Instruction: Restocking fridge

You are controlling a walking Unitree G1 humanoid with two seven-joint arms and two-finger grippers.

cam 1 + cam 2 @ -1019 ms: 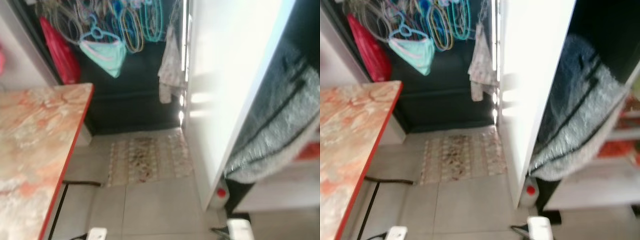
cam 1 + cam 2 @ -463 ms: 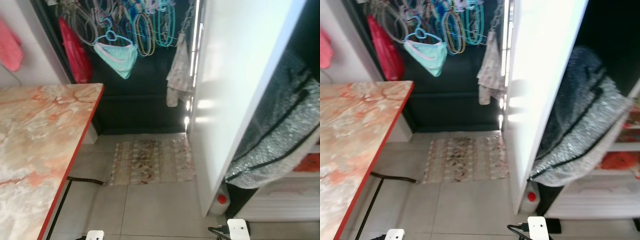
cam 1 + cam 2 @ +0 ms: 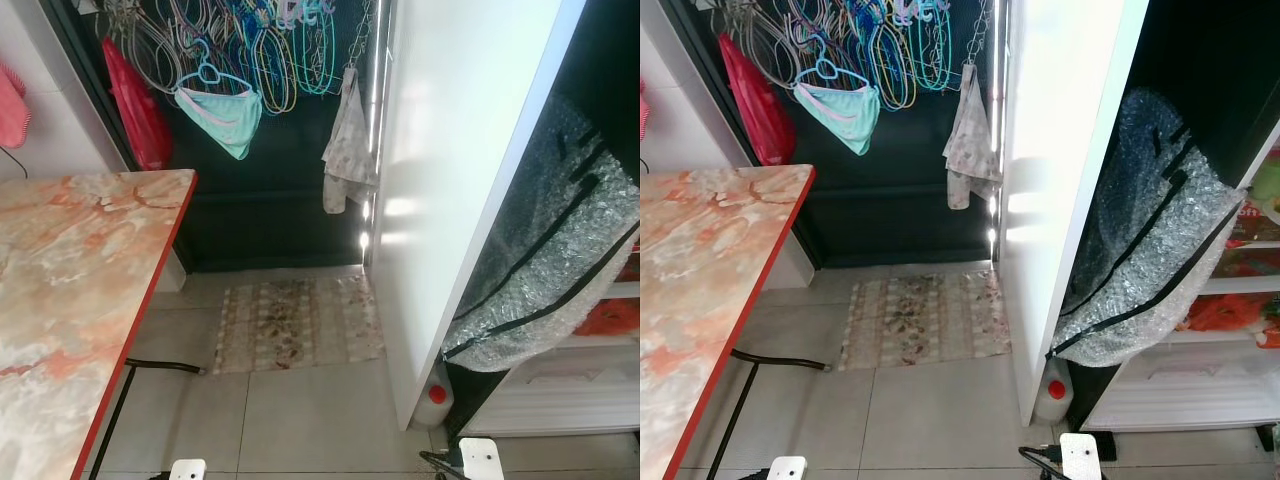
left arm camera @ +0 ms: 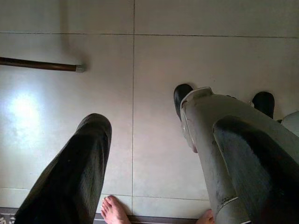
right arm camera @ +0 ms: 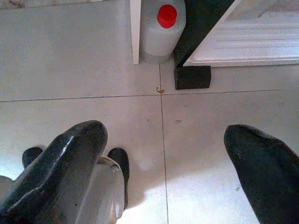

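The fridge stands open on the right, its white door point(image 3: 450, 180) edge-on to me. A silvery bubble-wrap bag point(image 3: 1140, 260) with black trim hangs out of the dark inside. Behind it are white shelves point(image 3: 1230, 285) with orange packets point(image 3: 1220, 310) and something green point(image 3: 1265, 185), and a white drawer point(image 3: 1170, 400) sits at the bottom. My left gripper point(image 4: 154, 172) hangs open over bare floor tiles. Low by the fridge's foot, my right gripper point(image 5: 163, 172) is also open and holds nothing.
A marble-topped table point(image 3: 70, 290) with a red edge stands on the left. A patterned rug point(image 3: 295, 320) lies ahead before a dark wall of hangers point(image 3: 250, 50) and cloths. A red-capped jug point(image 5: 161, 32) and a black block point(image 5: 192, 77) sit under the door. A person's bare toes point(image 4: 112, 212) are behind me.
The head views have shifted and sharpened, so the camera has moved. Nothing in the room has moved, and both arms still hang down.
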